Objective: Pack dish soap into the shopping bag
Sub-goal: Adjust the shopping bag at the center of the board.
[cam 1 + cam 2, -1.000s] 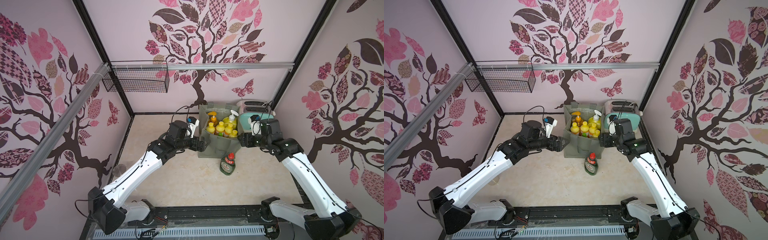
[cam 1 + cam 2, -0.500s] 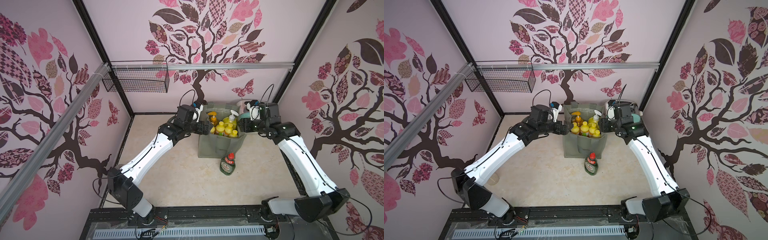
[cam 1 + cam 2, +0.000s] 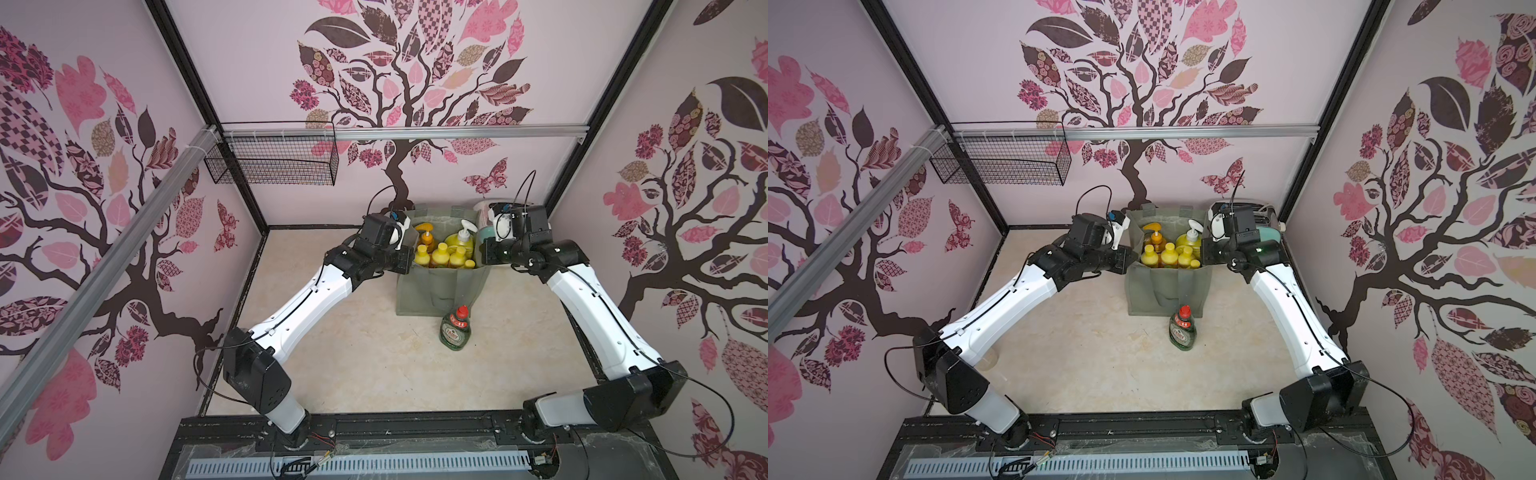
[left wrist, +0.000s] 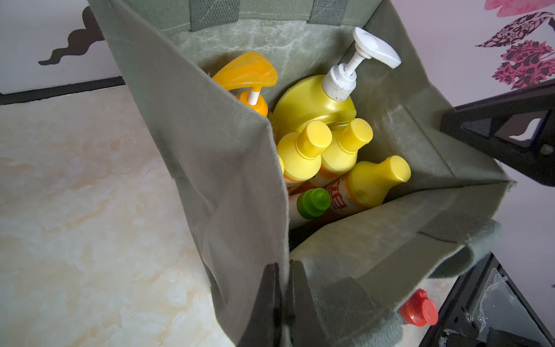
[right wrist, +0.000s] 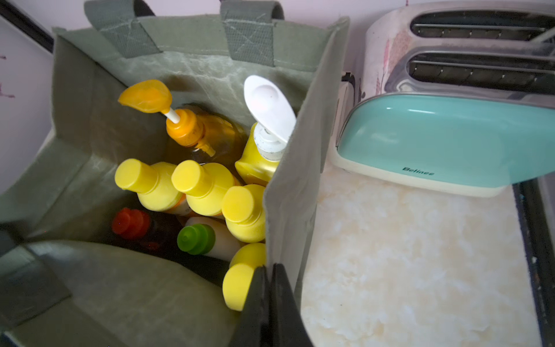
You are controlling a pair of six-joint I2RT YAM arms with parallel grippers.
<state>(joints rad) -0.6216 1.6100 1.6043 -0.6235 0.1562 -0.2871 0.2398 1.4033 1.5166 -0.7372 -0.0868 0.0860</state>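
Left end effector (image 4: 284,270): pressed together on the top hem of the bag (image 3: 436,286), on the side wall nearest that arm. The left wrist view shows fabric caught between the jaws.
Right end effector (image 5: 270,269): pressed together on the hem of the opposite wall, one finger inside the bag and one outside.
Why held so: judged to be a two-sided pinch that keeps the soft mouth pulled open and the bag steady. The near wall sags inward between the two pinches.
Bag position: upright at the back of the counter (image 3: 353,353), just beside the toaster (image 5: 435,141).
Inside, far wall: orange pump bottle (image 5: 204,132) and big yellow pump bottle (image 4: 312,102).
Inside, middle: small yellow-capped bottles (image 5: 204,186), packed touching one another. One cap sits right against the right end effector's inner finger.
Inside, near wall: white bottle with green cap (image 5: 222,243) and a red-capped bottle (image 5: 131,223), both low down. The red-capped one is in shadow, so its body colour is uncertain.
Outside: green bottle (image 3: 456,332) with a red cap, upright on the counter just in front of the bag's front wall. It is below and apart from both end effectors, slightly toward the right arm's side.
Progress: judged nearly done, with one bottle left to pack.
Next need: one end effector must release its hem to fetch the green bottle. The other could keep the mouth open.
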